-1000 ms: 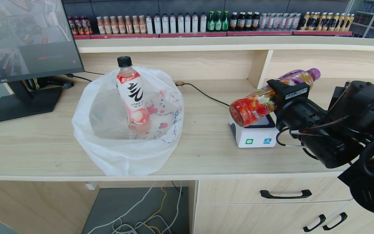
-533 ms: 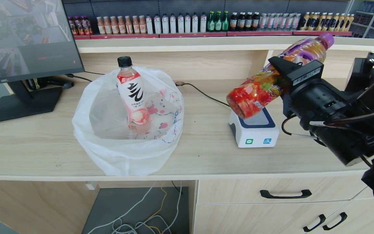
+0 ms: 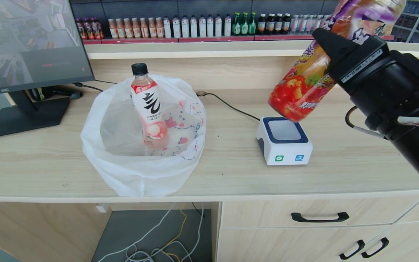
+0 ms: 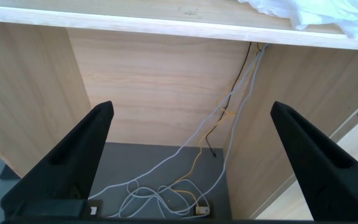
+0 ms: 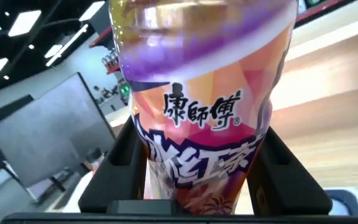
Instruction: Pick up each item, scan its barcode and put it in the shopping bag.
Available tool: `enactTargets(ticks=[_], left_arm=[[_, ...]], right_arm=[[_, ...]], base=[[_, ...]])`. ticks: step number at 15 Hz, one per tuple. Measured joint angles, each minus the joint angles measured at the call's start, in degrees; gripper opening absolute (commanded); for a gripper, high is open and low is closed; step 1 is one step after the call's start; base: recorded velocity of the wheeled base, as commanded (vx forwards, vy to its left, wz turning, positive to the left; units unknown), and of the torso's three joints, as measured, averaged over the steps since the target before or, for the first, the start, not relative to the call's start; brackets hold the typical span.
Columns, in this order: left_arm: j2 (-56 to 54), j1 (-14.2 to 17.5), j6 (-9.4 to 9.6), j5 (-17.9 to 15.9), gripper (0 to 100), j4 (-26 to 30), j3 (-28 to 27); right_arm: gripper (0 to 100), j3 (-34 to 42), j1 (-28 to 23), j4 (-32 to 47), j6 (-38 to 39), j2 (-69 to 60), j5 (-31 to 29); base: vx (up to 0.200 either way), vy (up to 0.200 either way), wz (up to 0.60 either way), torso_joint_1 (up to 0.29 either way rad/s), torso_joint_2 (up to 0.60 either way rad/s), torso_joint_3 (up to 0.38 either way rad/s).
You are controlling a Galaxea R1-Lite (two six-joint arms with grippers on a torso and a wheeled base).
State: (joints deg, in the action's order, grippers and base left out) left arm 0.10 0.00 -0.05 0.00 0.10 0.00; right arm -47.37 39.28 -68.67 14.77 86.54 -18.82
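Holding: right tool (image 3: pixel 335 47) pinches the juice bottle (image 3: pixel 302 91) at mid-body, raised above the scanner (image 3: pixel 284 140), apart from it.
Bottle axis: tilted, base down toward the robot's left, cap end up and to the right.
Bag (image 3: pixel 140 178): on the desk (image 3: pixel 231 171), well to the bottle's left, mouth open upward, pink bottle (image 3: pixel 147 105) standing inside.
Left tool (image 4: pixel 191 118): spread, empty, below the desk edge.
Judgement: right arm nearer; the carry runs upward and slightly right, above the scanner.
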Motion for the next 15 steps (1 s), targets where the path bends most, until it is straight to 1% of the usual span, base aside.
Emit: enactTargets(ticks=[2, 4, 5, 7, 8, 11, 14, 15], left_arm=[[0.00, 0.02, -0.02, 0.00, 100, 0.00, 0.00], [0.00, 0.00, 0.02, 0.00, 100, 0.00, 0.00], [0.00, 0.00, 0.02, 0.00, 100, 0.00, 0.00], [0.00, 0.00, 0.10, 0.00, 100, 0.00, 0.00], [0.00, 0.00, 0.07, 0.00, 100, 0.00, 0.00], [0.00, 0.00, 0.12, 0.00, 100, 0.00, 0.00], [0.00, 0.00, 0.07, 0.00, 100, 0.00, 0.00], [0.00, 0.00, 0.12, 0.00, 100, 0.00, 0.00]], right_arm=[[0, -0.26, 0.22, -0.24, -9.76, -0.46, -0.09], [0, 0.00, -0.39, -1.05, -15.57, -0.96, 0.29], [0, 0.71, -0.52, -1.10, -16.66, -1.38, 1.83], [0, 3.72, -0.91, -0.85, -19.35, -2.39, 8.73], [0, 5.34, -1.79, -0.77, -21.35, -3.06, 10.75], [0, 11.59, -3.25, -0.93, -23.17, -5.45, 11.65], [0, 15.08, -3.62, -1.43, -23.92, -6.56, 11.54], [0, 16.31, -3.12, -3.25, -25.26, -6.64, 11.52]], base=[[0.000, 0.000, 0.00, 0.000, 0.00, 0.000], [0.000, 0.000, 0.00, 0.000, 0.00, 0.000], [0.000, 0.000, 0.00, 0.000, 0.00, 0.000], [0.000, 0.000, 0.00, 0.000, 0.00, 0.000], [0.000, 0.000, 0.00, 0.000, 0.00, 0.000], [0.000, 0.000, 0.00, 0.000, 0.00, 0.000], [0.000, 0.000, 0.00, 0.000, 0.00, 0.000], [0.000, 0.000, 0.00, 0.000, 0.00, 0.000]])
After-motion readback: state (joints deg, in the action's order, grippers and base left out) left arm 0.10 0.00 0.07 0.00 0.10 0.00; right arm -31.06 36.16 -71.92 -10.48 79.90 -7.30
